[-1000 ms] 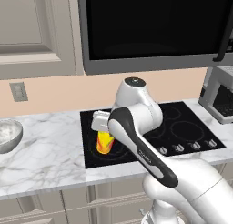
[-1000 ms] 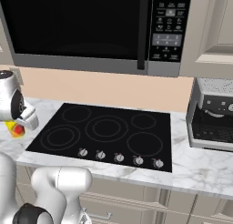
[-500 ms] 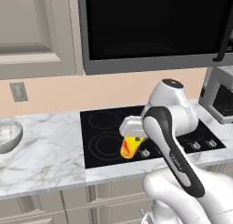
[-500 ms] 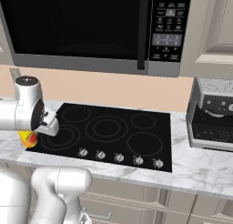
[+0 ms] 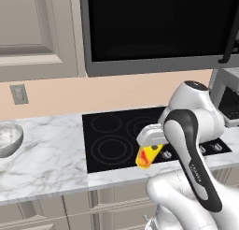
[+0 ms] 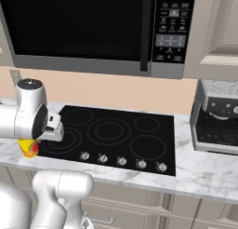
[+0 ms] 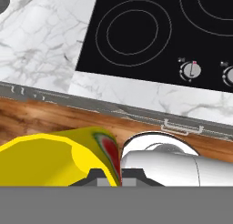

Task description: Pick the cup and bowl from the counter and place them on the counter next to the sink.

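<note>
Gripper (image 5: 145,155): clamped on the cup (image 5: 147,156), jaws drawn together about its wall; carried in the air over the front edge of the worktop, just beyond the front-left corner of the cooktop (image 5: 116,140); in the hand view the two dark fingertips (image 7: 93,175) sit at the cup's rim.

Cup: small, yellow, tapered, with a red-orange patch; tilted, clear of any surface; in the right base view it shows as a yellow and orange sliver (image 6: 29,148) below the arm's wrist, at the left front of the cooktop; in the hand view (image 7: 54,159) it lies in the lower left, its red patch turned to the middle.

Bowl (image 5: 8,138): wide, round, grey-white, speckled inside; stands upright on the counter (image 5: 46,149) near its left edge in the left base view, well apart from the cup and the gripper.

Counter: white marble with grey veining, over beige-grey cabinets (image 5: 70,205); runs on both sides of the cooktop.

Cooktop: black glass, ring-marked burners, a row of knobs (image 6: 122,161) along its front edge.

Microwave (image 6: 93,28): dark-fronted, mounted above the cooktop, keypad at its right.

Coffee machine (image 6: 217,121): grey, on the worktop's right end.

Wall outlet (image 5: 18,94): on the peach backsplash above the bowl.
</note>
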Controlling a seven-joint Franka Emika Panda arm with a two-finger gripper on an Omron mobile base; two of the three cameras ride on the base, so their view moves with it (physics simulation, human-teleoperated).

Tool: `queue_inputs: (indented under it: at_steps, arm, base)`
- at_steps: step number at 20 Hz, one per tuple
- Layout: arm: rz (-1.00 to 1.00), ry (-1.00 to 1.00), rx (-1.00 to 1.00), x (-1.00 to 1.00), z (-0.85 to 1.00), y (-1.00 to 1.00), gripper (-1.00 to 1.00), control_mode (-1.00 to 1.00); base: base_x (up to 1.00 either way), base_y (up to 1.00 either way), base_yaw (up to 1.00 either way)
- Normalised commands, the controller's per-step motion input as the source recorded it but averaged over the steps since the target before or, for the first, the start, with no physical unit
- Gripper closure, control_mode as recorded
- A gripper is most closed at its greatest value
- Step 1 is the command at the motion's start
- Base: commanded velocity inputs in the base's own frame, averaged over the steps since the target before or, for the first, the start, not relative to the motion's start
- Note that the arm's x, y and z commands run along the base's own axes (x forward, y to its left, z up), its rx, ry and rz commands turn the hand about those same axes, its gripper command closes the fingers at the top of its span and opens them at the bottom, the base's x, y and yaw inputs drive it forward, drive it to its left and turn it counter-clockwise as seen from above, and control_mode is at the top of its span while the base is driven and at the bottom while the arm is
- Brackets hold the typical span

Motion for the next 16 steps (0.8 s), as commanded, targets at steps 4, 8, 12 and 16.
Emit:
queue_inputs:
  at_steps: [4, 8, 12, 16]
  arm:
    - [0.0, 0.01, -0.04, 0.0, 0.02, -0.13, 1.0, -1.0]
    - [0.0, 0.0, 0.0, 0.0, 0.0, 0.0, 1.0, -1.0]
    - [0.0, 0.0, 0.0, 0.0, 0.0, 0.0, 1.0, -1.0]
    - [0.0, 0.0, 0.0, 0.0, 0.0, 0.0, 1.0, 1.0]
  base:
    - [0.0, 0.0, 0.0]
    - [0.0, 0.0, 0.0]
    - [0.0, 0.0, 0.0]
    - [0.0, 0.0, 0.0]
